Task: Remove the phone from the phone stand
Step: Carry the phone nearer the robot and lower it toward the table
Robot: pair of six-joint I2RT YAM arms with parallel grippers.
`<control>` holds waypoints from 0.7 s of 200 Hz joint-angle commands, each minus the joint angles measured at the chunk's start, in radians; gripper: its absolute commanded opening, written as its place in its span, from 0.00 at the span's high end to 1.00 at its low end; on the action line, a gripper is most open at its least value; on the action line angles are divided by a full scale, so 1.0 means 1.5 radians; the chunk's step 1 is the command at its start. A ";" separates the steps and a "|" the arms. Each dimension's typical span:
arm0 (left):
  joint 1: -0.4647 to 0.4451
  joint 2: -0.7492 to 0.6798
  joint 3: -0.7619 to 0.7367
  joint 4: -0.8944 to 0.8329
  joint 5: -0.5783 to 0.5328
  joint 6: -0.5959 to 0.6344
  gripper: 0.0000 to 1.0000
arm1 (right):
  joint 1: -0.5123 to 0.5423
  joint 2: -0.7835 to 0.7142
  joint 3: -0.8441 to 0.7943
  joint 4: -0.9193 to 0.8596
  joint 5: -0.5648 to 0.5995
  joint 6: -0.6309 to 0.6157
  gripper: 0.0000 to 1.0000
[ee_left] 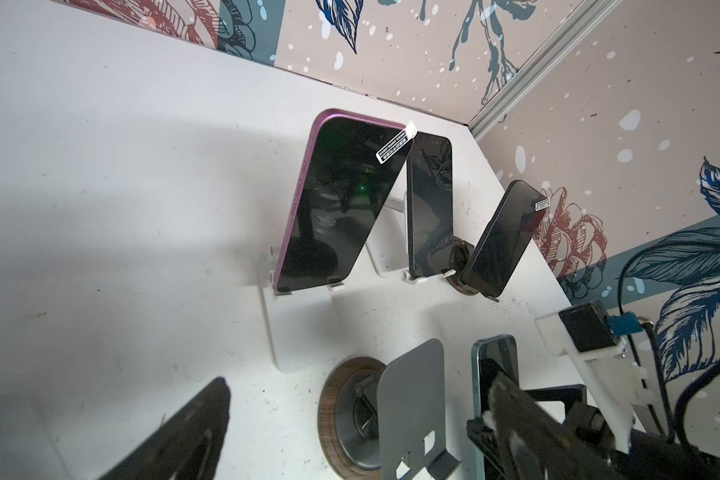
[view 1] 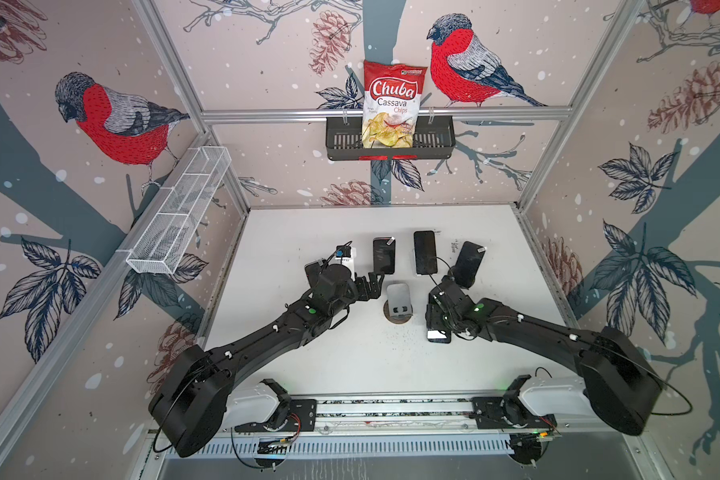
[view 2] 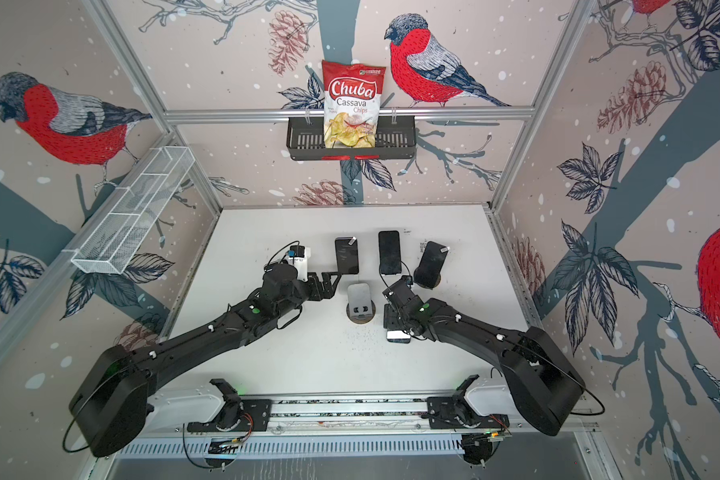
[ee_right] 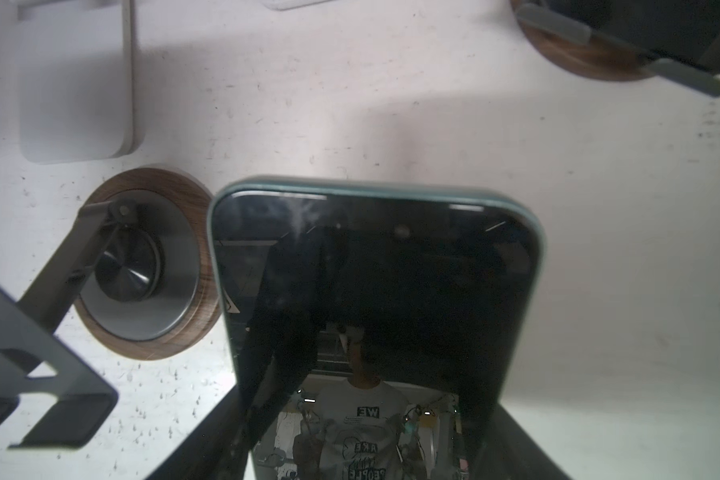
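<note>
The phone, dark-screened with a teal edge, sits between the fingers of my right gripper, which is shut on its sides. In both top views that phone is off the stand, to its right and low over the table. The phone stand, a grey plate on a round wooden base, holds nothing. My left gripper is open just left of the stand and holds nothing.
Three more phones lean on stands behind: a purple one, a middle one and a right one. A black basket with a chips bag hangs on the back wall, a white wire shelf on the left wall.
</note>
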 commanded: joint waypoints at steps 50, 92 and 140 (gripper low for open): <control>-0.002 -0.012 -0.008 0.028 -0.010 0.007 0.03 | 0.009 0.040 0.017 0.023 0.025 0.006 0.32; -0.002 -0.019 -0.015 0.027 -0.014 0.009 0.03 | 0.015 0.060 0.025 0.024 0.038 0.005 0.32; -0.001 -0.024 -0.020 0.029 -0.015 0.007 0.03 | 0.021 0.086 0.026 0.030 0.043 0.005 0.32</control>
